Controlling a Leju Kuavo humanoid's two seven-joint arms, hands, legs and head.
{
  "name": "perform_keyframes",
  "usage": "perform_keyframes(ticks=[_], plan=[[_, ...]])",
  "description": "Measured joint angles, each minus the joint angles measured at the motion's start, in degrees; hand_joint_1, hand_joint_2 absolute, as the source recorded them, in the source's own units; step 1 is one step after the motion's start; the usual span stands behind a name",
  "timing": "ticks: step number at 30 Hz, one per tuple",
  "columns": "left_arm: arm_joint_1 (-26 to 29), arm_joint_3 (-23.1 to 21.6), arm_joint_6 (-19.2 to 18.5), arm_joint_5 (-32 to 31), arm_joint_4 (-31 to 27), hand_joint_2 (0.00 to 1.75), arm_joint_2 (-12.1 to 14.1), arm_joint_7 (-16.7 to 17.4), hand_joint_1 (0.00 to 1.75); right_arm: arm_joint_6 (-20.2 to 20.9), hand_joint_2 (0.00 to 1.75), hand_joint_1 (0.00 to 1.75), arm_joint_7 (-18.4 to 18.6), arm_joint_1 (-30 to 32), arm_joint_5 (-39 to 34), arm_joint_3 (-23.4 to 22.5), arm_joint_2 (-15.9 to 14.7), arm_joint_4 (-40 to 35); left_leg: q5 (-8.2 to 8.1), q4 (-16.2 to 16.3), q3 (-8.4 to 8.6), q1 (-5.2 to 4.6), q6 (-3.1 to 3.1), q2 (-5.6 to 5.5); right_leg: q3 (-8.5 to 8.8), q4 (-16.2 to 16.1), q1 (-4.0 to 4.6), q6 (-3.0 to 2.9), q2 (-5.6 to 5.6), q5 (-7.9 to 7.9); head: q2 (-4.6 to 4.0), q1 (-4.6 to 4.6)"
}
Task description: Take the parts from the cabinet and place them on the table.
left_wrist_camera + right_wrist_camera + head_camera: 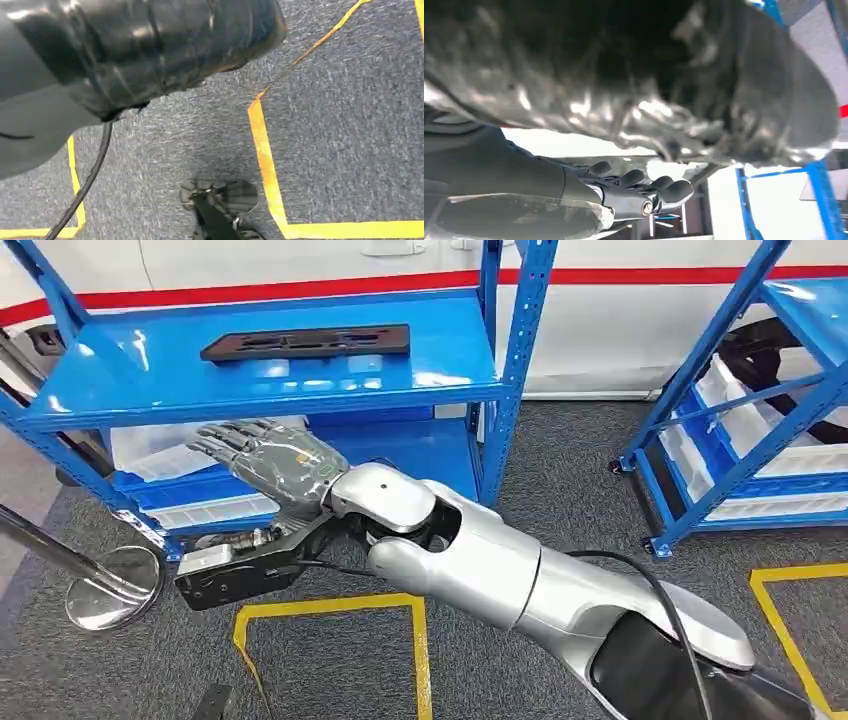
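So far nothing has been taken: the black part [306,342] lies flat on the top shelf of the blue cabinet [452,375], toward its back and untouched, so the grasp, the carry and the placing on the table all remain to be done, as I judge it. No table is in sight from the head view.

That part is a long, thin, flat moulded plate, matt black, with cut-outs and raised ribs along its length, one end a little wider than the other. It looks stiff and light, and low enough that fingers would have to get under an edge or pinch across its narrow width.

Below it, at the front lip of that shelf, the right hand [272,457] is held out on its silver arm [520,575], reaching in from the lower right. It sits lower than the part and clear of it, in front of the lower shelf. Its fingers [222,437] are extended and slightly parted, closed on nothing; the right wrist view shows the same dark fingers [644,182] stretched out with nothing between them.

On the lower shelf stand pale translucent bins [165,455].

The left hand [125,55] hangs over grey carpet [350,125] marked with yellow tape [265,155]; whether its fingers are spread or curled I cannot tell.
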Motion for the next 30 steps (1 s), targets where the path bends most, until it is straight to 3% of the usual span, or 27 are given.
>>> perform_keyframes(ticks=[1, 2, 3, 4, 6, 7, 8, 15, 17, 18, 19, 20, 21, 23, 24, 25, 26, 27, 29, 30], plan=[[-0.05, -0.02, 0.0, -0.29, 0.0, 0.0, -0.05, 0.11, 0.0, 0.13, 0.0, 0.0, -0.04, -0.11, -0.04, 0.0, 0.0, -0.22, 2.61, -5.42, 2.77, 0.04, -0.12, 0.98, 0.03, 0.31, -0.1, 0.25, -0.31, -0.3, -0.02, -0.02], [-0.17, -0.09, -0.02, -0.38, 0.0, 0.0, -0.22, 0.37, 0.0, 0.28, 0.0, 0.0, -0.11, -0.25, -0.2, 0.0, 0.02, -0.51, 2.72, -9.22, 4.34, -0.12, -0.2, 2.87, 0.03, 0.56, 0.01, 0.57, -0.57, -0.56, -0.02, -0.02], [-0.35, -0.2, -0.11, -0.49, 0.0, 0.0, -0.31, 1.15, 0.0, 0.28, 0.0, 0.0, -0.11, -0.48, -0.28, 0.0, 0.02, -0.64, 2.54, -9.73, 4.83, -0.74, 0.66, 2.42, -0.15, 0.82, 0.44, 0.86, -0.66, -0.73, -0.02, -0.22], [-0.46, -0.37, -0.22, -0.46, 0.0, 0.0, -0.33, 1.75, 0.0, 0.24, 0.0, 0.0, -0.13, -0.51, -0.28, 0.0, 0.07, -0.64, 2.61, -9.62, 4.62, -0.66, 1.46, 1.96, -0.11, 0.69, 0.56, 0.96, -0.94, -0.7, -0.02, 0.0], [-0.33, -0.77, -0.39, -0.29, 0.0, 0.0, -0.39, 3.28, 0.0, 0.04, 0.0, 0.0, -0.35, -0.47, -0.2, 0.0, 0.13, -0.66, 2.63, -9.57, 4.45, -0.66, 2.11, 1.18, 0.17, 0.48, 0.63, 1.2, -1.74, -0.72, -0.02, -0.02], [-0.32, -0.92, -0.42, -0.31, 0.0, 0.0, -0.4, 3.8, 0.0, -0.09, 0.0, 0.0, -0.44, -0.49, -0.02, 0.0, 0.17, -0.68, 2.88, -9.87, 4.67, -0.46, 2.52, 0.72, 0.24, 0.68, 0.66, 1.65, -2.13, -1.04, -0.02, -0.07], [-0.26, -0.98, -0.42, -0.37, 0.0, 0.0, -0.44, 3.96, 0.0, -0.2, 0.0, 0.0, -0.46, -0.47, 0.04, 0.0, 0.18, -0.75, 2.95, -9.98, 4.79, -0.31, 2.71, 0.58, -0.14, 0.9, 0.59, 1.88, -1.9, -1.39, 0.0, -0.04], [-0.23, -0.99, -0.39, -0.42, 0.0, 0.0, -0.44, 4.04, 0.0, -0.22, 0.0, 0.0, -0.46, -0.47, 0.09, 0.0, 0.17, -0.75, 2.95, -10.01, 4.8, -0.28, 2.78, 0.52, -0.06, 1.34, 0.4, 1.96, -1.52, -1.71, 0.0, -0.04], [-0.26, -1.14, -0.17, -0.88, 0.0, 0.0, -0.42, 4.15, 0.0, -0.33, 0.0, 0.0, -0.57, -0.54, 0.2, 0.0, 0.2, -0.77, 2.95, -10.02, 4.83, -0.33, 3.33, 0.21, -1.22, 4.13, 0.29, 2.05, -0.21, -3.66, 0.0, 0.02], [-0.36, -1.45, 0.09, -1.38, 0.0, 0.0, -0.42, 4.18, 0.0, -0.46, 0.0, 0.0, -0.66, -0.53, 0.22, 0.0, 0.2, -0.77, 3.0, -10.01, 4.75, -0.38, 3.54, -0.3, -3.92, 9.9, 0.26, 2.05, 0.7, -6.51, 0.0, 0.15], [-0.36, -1.64, 0.17, -1.64, 0.0, 0.0, -0.44, 4.13, 0.0, -0.48, 0.0, 0.0, -0.83, -0.41, 0.22, 0.0, 0.17, -0.75, 3.0, -10.0, 4.74, -0.46, 3.65, -0.7, -6.05, 14.23, 0.25, 2.06, 0.95, -8.16, 0.0, 0.13], [-0.28, -2.51, 0.26, -1.95, 0.0, 0.0, -0.42, 4.04, 0.0, -0.48, 0.0, 0.0, -1.14, -0.23, 0.22, 0.0, 0.13, -0.62, 2.95, -9.81, 4.81, -0.8, 3.69, -3.31, -5.82, 12.07, 0.33, 1.15, 1.61, -3.77, 0.0, 0.13], [-0.42, -2.89, 0.26, -1.66, 0.0, 0.0, -0.39, 3.17, 0.0, -0.72, 0.0, 0.0, -1.75, -0.62, 0.29, 0.0, 0.28, -0.48, 2.96, -9.55, 4.3, -0.75, 3.16, -5.0, -0.99, 0.94, 0.29, 0.12, 5.6, -0.29, 0.0, 0.07], [-0.33, -2.91, 0.26, -1.34, 0.0, 0.0, -0.22, 2.53, 0.0, -1.36, 0.0, 0.0, -2.08, -0.68, 0.64, 0.0, 0.39, -0.31, 3.27, -10.07, 4.21, -0.13, 2.22, -5.8, -0.89, 0.83, 0.89, 0.01, 5.09, -0.27, 0.0, 0.22], [-0.24, -2.93, 0.26, -1.17, 0.0, 0.0, -0.14, 2.26, 0.0, -1.81, 0.0, 0.0, -2.21, -0.71, 1.02, 0.0, 0.57, -0.2, 3.37, -10.27, 4.3, -0.33, 1.78, -6.26, -0.28, 0.07, 0.4, -0.24, 4.77, 0.04, -0.02, 0.24], [-0.05, -2.95, 0.26, -1.03, 0.0, 0.0, 0.13, 2.1, 0.0, -2.14, 0.0, 0.0, -2.21, -0.63, 1.23, 0.0, 0.77, -0.09, 2.97, -9.74, 4.11, -0.2, 1.71, -5.27, 0.26, -0.73, -0.13, -0.07, 4.17, 0.5, 0.0, 0.2], [-0.18, -3.02, 0.26, -0.81, 0.0, 0.0, -0.09, 1.73, 0.0, -2.39, 0.0, 0.0, -2.21, -0.54, 1.29, 0.0, 0.98, 0.04, 1.96, -8.55, 3.82, -0.68, 1.18, -2.7, 0.63, -1.34, -0.08, -0.19, 4.08, 0.72, -0.02, -0.13], [-0.26, -3.04, 0.35, -0.77, 0.0, 0.0, 0.15, 1.68, 0.0, -2.76, 0.0, 0.0, -2.19, -0.61, 1.29, 0.0, 1.07, 0.13, 0.01, -5.48, 2.42, -0.53, 0.8, -1.46, 0.74, -1.41, -0.09, -0.34, 3.71, 0.75, 0.0, -0.42], [-0.39, -3.24, 0.48, -0.59, 0.0, 0.0, 0.37, 1.6, 0.0, -3.02, 0.0, 0.0, -2.16, -0.19, 1.18, 0.0, 1.07, 0.48, -3.38, 2.72, -1.59, -0.17, 0.24, -0.7, 0.72, -1.26, -0.03, -0.4, 3.06, 0.61, 0.0, -0.42], [-0.35, -3.35, 0.63, -0.27, 0.0, 0.0, 0.37, 1.99, 0.0, -3.06, 0.0, 0.0, -2.1, 0.25, 0.37, 0.0, 1.07, 1.14, -3.39, 4.86, -2.8, -0.07, 0.0, -0.58, 0.73, -1.21, -0.05, -0.38, 2.7, 0.53, 0.0, -0.39]])
